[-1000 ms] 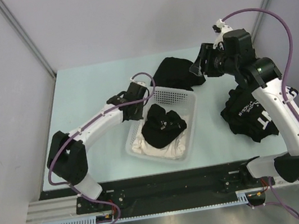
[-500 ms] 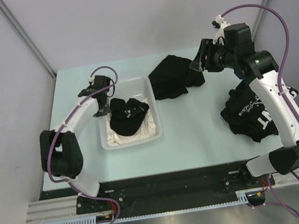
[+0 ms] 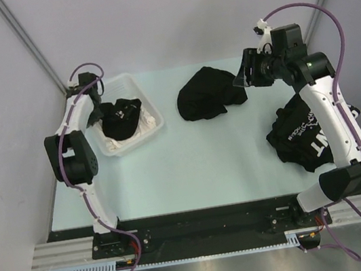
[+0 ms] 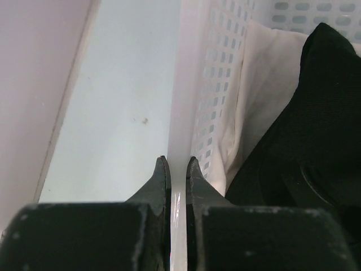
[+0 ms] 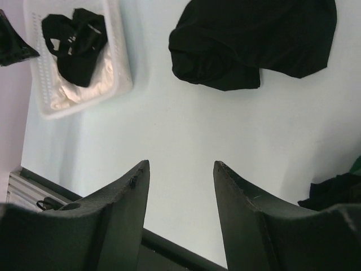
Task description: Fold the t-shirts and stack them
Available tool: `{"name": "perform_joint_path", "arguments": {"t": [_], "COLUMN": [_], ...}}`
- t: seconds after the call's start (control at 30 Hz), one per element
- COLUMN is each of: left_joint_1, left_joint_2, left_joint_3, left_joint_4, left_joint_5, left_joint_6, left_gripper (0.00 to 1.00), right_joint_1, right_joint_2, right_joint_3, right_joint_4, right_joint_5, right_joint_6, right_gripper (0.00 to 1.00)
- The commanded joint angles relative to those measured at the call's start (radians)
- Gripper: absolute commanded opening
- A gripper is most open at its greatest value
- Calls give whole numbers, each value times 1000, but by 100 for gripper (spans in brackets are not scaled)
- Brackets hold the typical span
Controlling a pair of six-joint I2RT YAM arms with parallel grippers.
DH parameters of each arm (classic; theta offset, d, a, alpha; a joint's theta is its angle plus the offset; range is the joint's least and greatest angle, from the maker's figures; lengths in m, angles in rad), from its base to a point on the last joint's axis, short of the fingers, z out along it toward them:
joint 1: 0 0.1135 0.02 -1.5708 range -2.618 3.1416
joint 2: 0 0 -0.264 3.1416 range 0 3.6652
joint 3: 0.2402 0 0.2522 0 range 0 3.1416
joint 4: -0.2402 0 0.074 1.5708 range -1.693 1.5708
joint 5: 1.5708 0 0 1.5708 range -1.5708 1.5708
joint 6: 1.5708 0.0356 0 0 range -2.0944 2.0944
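Observation:
A crumpled black t-shirt (image 3: 207, 94) lies at the back middle of the table, also in the right wrist view (image 5: 254, 42). Another black t-shirt with white lettering (image 3: 304, 136) lies bunched at the right. A third black garment (image 3: 121, 116) sits on white cloth in the white slotted basket (image 3: 133, 88) at the back left. My left gripper (image 3: 92, 109) is shut on the basket's wall, the rim (image 4: 181, 113) pinched between its fingers. My right gripper (image 3: 241, 74) is open and empty, held above the table just right of the middle t-shirt.
The grey booth walls stand close behind and left of the basket. The table's left edge (image 4: 67, 107) runs beside the basket. The green table top (image 3: 191, 161) shows bare between the basket and the lettered t-shirt.
My left gripper has dragged the basket from the table's middle to the back left corner. The right gripper has barely moved.

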Motion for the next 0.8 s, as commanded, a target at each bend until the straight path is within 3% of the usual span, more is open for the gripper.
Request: {"name": "perform_joint_path", "arguments": {"t": [0.0, 0.2, 0.43, 0.63, 0.67, 0.77], "left_joint_1": [47, 118, 127, 129, 129, 129], "left_joint_2": [46, 72, 66, -43, -49, -49], "left_joint_3": [113, 155, 150, 29, 14, 9], "left_joint_4": [-31, -27, -21, 81, 85, 78], "left_joint_5": [-128, -102, -31, 127, 142, 159], "left_joint_6": [-20, -68, -55, -11, -12, -9], "left_gripper": [0, 0, 1, 15, 25, 32], "right_joint_1": [-33, -50, -52, -53, -53, -53], "right_joint_2": [19, 25, 16, 16, 12, 6], "right_joint_3": [46, 56, 9, -19, -26, -36], "right_joint_4": [-45, -54, -45, -23, -20, -6], "right_joint_5": [-38, -44, -64, -83, -90, -95], "right_joint_6": [-52, -63, -60, -46, -44, -35], "right_gripper": [54, 54, 54, 54, 54, 54]}}
